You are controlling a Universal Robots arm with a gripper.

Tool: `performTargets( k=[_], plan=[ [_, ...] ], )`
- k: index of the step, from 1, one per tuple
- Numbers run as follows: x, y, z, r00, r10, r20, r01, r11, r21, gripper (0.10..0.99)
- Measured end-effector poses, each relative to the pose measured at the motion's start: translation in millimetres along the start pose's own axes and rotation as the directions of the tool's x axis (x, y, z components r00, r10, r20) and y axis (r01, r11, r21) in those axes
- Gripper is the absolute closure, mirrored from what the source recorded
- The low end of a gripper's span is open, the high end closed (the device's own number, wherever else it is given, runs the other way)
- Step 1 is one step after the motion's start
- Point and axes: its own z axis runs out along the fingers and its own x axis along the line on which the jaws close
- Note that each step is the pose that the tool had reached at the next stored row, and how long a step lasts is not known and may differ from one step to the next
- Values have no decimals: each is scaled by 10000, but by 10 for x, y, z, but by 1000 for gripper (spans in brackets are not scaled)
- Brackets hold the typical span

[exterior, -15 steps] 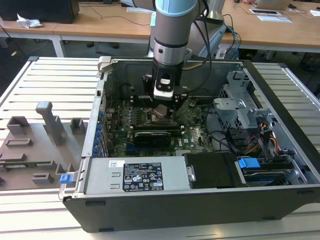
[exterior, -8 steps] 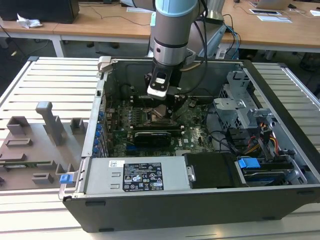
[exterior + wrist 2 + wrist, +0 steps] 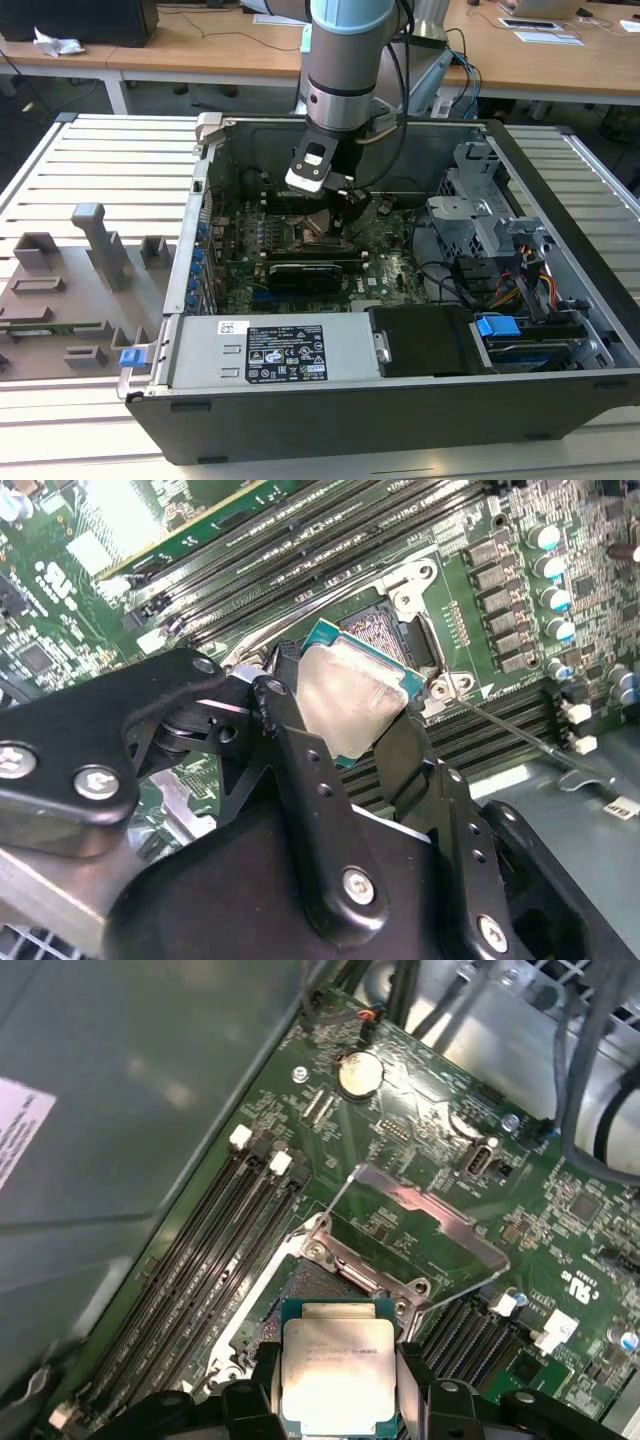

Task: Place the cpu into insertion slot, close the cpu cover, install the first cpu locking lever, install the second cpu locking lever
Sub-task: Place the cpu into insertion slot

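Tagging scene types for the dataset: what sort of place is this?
Probably a lab or office workshop: an open desktop PC case lies on a slatted metal workbench, wooden desks stand behind, and the gripper holds the cpu over the motherboard.

Robotics lab or workshop. Robot arm point(image 3: 345, 60) at upper centre of the exterior view, above an open computer case point(image 3: 400, 400). Slotted aluminium workbench point(image 3: 110, 160), grey fixture tray point(image 3: 70, 290) at left, wooden desks point(image 3: 200, 45) along the top.

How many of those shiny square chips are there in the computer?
1: the cpu, gripped by the claw at the open insertion slot. Any others would be hidden from view.
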Motion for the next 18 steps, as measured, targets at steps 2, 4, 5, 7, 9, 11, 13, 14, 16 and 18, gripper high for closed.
performTargets(
  k=[2,4,5,7,9,11,13,14,16,18],
  plan=[
    [0,0,0,9992,400,5,-400,9992,-1,545],
    [0,0,1,9980,637,7,-637,9980,-2,545],
    [0,0,1,9967,810,11,-810,9967,-2,545],
    [-1,1,2,9928,1201,20,-1201,9928,-2,545],
    [-1,1,3,9881,1535,29,-1535,9881,-2,545],
    [-1,1,4,9836,1805,35,-1805,9836,-2,545],
    [-1,1,4,9802,1981,42,-1981,9802,-1,545],
    [-1,1,5,9789,2045,46,-2045,9789,-1,545],
    [-1,1,5,9750,2223,53,-2223,9750,0,545],
    [-1,2,5,9717,2361,65,-2361,9717,2,545]
  ],
)
